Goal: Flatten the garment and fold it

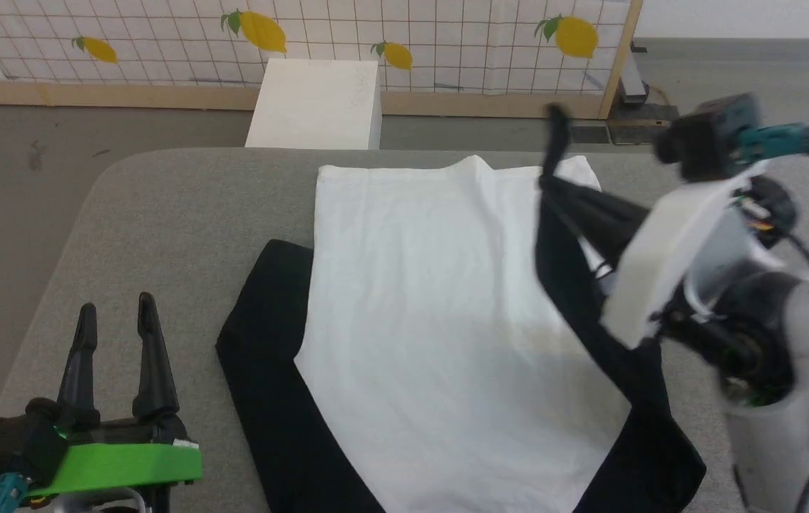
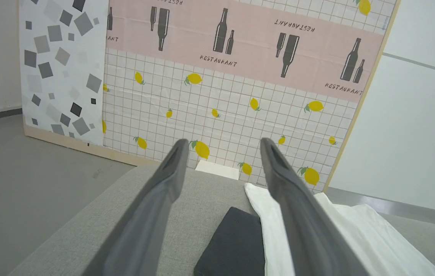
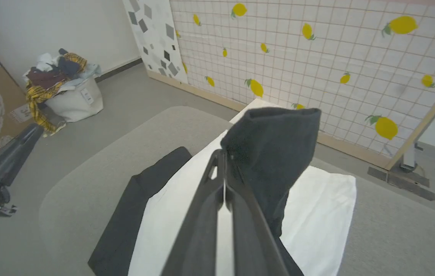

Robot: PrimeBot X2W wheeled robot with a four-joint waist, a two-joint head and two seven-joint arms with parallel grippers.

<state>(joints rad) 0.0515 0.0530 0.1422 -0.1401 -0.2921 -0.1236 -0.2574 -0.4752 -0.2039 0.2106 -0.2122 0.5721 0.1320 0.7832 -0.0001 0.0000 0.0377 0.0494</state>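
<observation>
The right tool clamps a raised black edge of the garment, which lies at frame centre on the table, while the left tool stands spread wide and unloaded, so a hard pull may slip or wrinkle the cloth.

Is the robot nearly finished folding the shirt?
Not yet, folding has only begun. Done: the garment lies spread on the grey table, its white panel fairly smooth. In hand: the right gripper is shut on one black side, lifted above the white part. Left to do: the other black side lies out flat, the left gripper is open beside it, and no fold is finished.
</observation>
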